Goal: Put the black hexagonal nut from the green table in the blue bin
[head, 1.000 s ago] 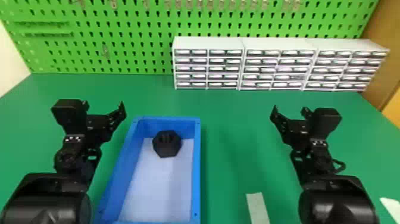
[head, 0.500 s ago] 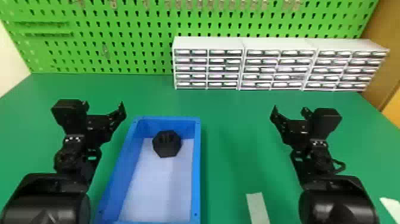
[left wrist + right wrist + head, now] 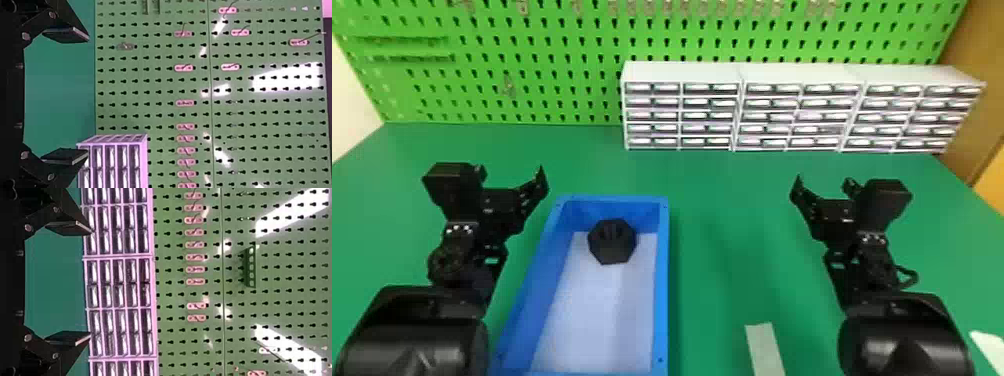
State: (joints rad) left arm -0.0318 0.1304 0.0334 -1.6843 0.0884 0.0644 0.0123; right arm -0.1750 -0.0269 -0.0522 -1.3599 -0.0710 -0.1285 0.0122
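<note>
The black hexagonal nut [image 3: 612,241] lies inside the blue bin [image 3: 660,280], on its pale floor near the far wall. My left gripper [image 3: 512,172] is held left of the bin's far end. In the left wrist view, the left gripper [image 3: 87,96] has its two fingers wide apart with nothing between them. Well to the right of the bin, over the green table [image 3: 727,225], is my right gripper [image 3: 824,182]. The right wrist view shows the right gripper [image 3: 92,284] open and holding nothing.
White drawer cabinets [image 3: 682,73] stand along the back of the table, against a green pegboard [image 3: 572,65] with hooks. A pale strip [image 3: 764,350] lies at the front, between the bin and the right arm; another pale piece [image 3: 989,345] is at the right edge.
</note>
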